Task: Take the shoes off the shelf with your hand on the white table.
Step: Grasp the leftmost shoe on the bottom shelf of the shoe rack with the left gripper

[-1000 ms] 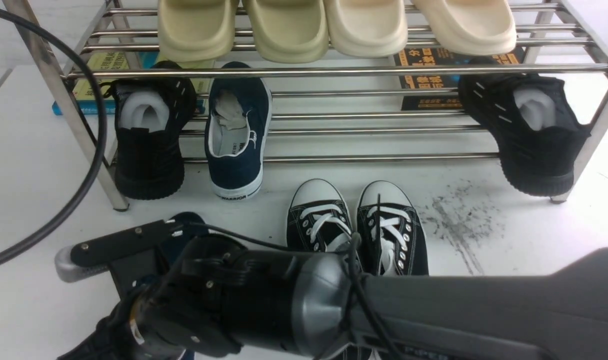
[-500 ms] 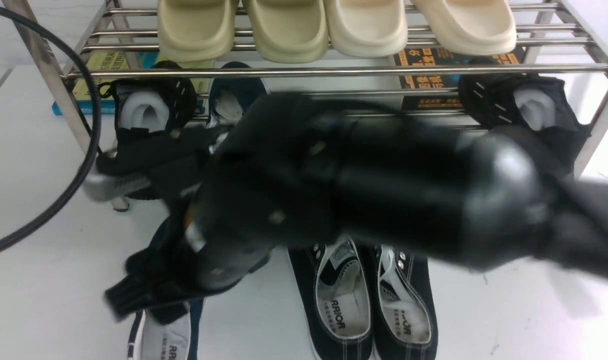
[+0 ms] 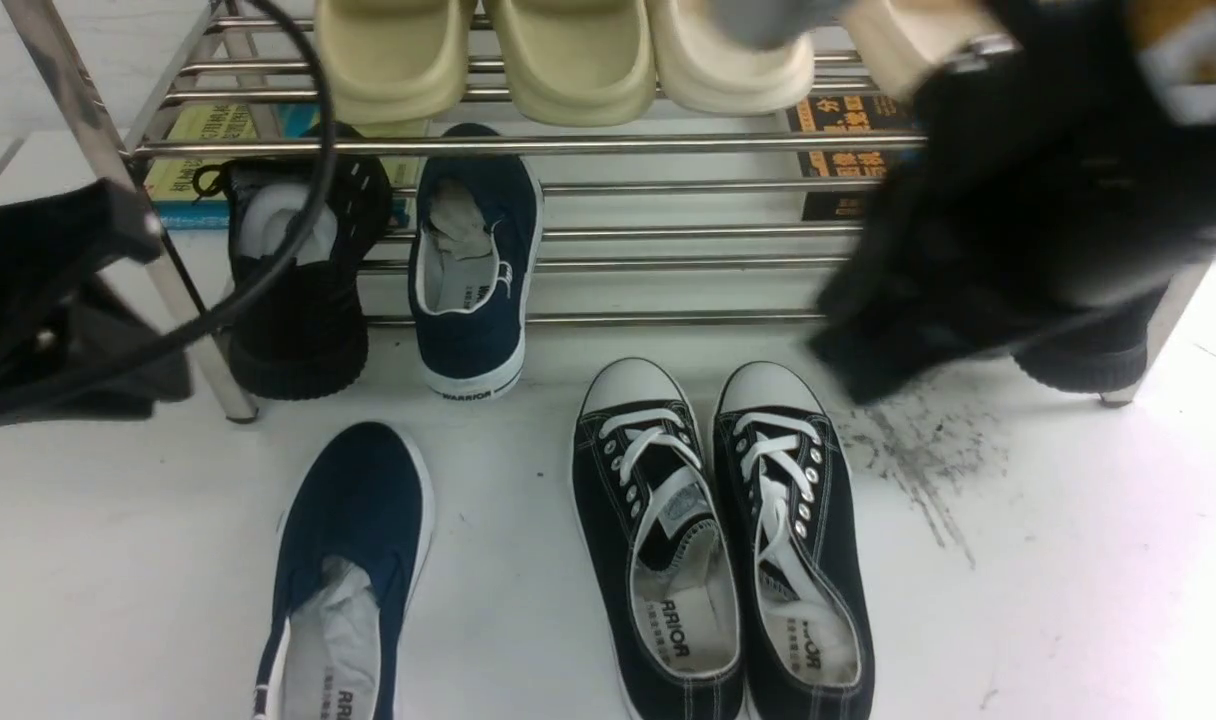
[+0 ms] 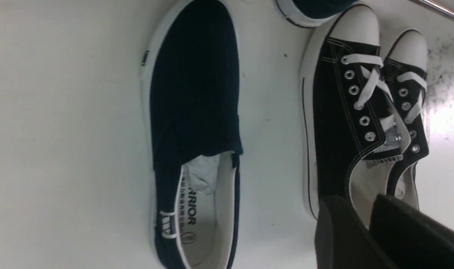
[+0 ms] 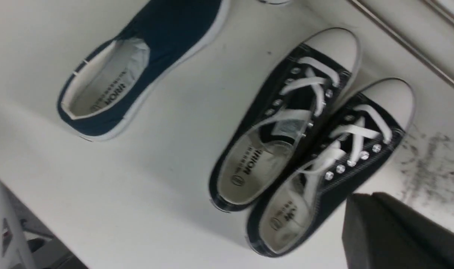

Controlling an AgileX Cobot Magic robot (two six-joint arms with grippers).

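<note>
Nearest, one navy-blue slip-on canvas shoe (image 3: 353, 540) with a white sole lies flat on the white surface (image 3: 1068, 600), toe toward the rack. Its heel is cut off by the front view's lower edge, and crumpled white paper fills the toe end of its opening. Just beside it, not touching, stands a pair of black lace-up sneakers (image 3: 718, 540) with white toe caps, heels also cropped. Dark grey scuff marks (image 3: 918, 450) lie beyond them.

The black left gripper (image 4: 352, 220) shows only as two dark slabs in its wrist view; whether its jaws are apart or closed cannot be told. The right gripper (image 5: 365, 216) is a single dark wedge, its jaws equally unreadable.

The right arm (image 3: 1028, 200) is a motion-blurred black mass hiding one end of the two-tier chrome-rod shelf (image 3: 668, 145). The second navy-blue slip-on (image 3: 473, 270) rests on the lower tier, heel jutting past the front rod, beside a black knit shoe (image 3: 298, 310) crossed by a black cable (image 3: 313, 180). Cream foam slippers (image 3: 568, 60) on the top tier are cut off above.
</note>
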